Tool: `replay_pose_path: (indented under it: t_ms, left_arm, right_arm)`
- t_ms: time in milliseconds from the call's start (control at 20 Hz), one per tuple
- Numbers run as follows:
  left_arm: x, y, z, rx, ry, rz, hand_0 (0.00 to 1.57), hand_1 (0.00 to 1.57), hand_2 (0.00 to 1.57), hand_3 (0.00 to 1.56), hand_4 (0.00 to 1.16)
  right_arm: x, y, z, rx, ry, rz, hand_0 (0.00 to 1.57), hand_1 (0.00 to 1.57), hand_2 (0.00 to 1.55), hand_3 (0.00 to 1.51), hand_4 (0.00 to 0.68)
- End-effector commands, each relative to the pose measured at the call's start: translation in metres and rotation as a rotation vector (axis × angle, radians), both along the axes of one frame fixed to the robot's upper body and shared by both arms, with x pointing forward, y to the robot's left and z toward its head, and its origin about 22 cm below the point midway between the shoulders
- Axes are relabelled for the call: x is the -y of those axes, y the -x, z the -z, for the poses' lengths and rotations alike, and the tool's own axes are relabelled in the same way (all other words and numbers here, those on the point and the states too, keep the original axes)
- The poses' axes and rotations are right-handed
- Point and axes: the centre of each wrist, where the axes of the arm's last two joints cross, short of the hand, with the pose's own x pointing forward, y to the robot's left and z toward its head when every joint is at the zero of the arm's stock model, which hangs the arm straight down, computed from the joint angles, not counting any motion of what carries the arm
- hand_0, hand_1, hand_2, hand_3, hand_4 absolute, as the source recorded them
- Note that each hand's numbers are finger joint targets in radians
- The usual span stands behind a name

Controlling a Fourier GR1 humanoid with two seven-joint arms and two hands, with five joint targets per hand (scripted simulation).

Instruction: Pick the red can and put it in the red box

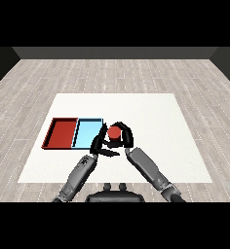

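The right hand (124, 132) is curled round the red can (114, 133) and holds it upright. The left hand (98, 145), at its 7 o'clock, has relaxed fingers. At the can's 9 o'clock lies the light blue tray (87, 132), then the red tray (60, 133), on the white table (151, 121).

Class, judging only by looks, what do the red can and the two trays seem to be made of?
Red can: possibly painted metal, but its plain matte red, without gleam, leaves that open. Red tray and light blue tray: probably plastic; flat uniform colour, thin dark rims, no grain.
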Motion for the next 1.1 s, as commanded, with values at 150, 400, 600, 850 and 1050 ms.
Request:
replay_pose_path:
  t_ms: [150,400,600,850,1050]
  left_arm:
    - [0.005,-0.013,-0.005,-0.017,0.026,0.022,0.00,0.00,0.00,0.00,0.00]
    - [0.001,-0.003,0.000,0.011,0.030,0.043,0.00,0.00,0.00,0.00,0.00]
    - [0.004,-0.018,-0.007,0.000,0.041,0.058,0.00,0.00,0.00,0.00,0.00]
    - [0.018,-0.019,-0.001,0.045,0.003,0.025,0.00,0.00,0.00,0.00,0.16]
    - [0.026,-0.004,-0.006,-0.017,-0.046,-0.121,0.00,0.00,0.00,0.00,0.60]
  right_arm:
    - [-0.005,0.007,0.016,0.003,-0.014,-0.032,1.45,1.45,1.43,1.37,0.625]
    - [-0.020,0.002,0.007,0.004,-0.025,-0.063,1.49,1.49,1.44,1.38,0.615]
    - [-0.029,0.015,-0.008,-0.005,-0.018,-0.059,1.49,1.49,1.45,1.38,0.617]
    - [-0.024,0.000,0.000,-0.021,-0.015,-0.082,1.48,1.48,1.46,1.37,0.642]
    - [-0.030,0.004,0.008,0.006,0.000,-0.069,1.46,1.46,1.45,1.37,0.626]
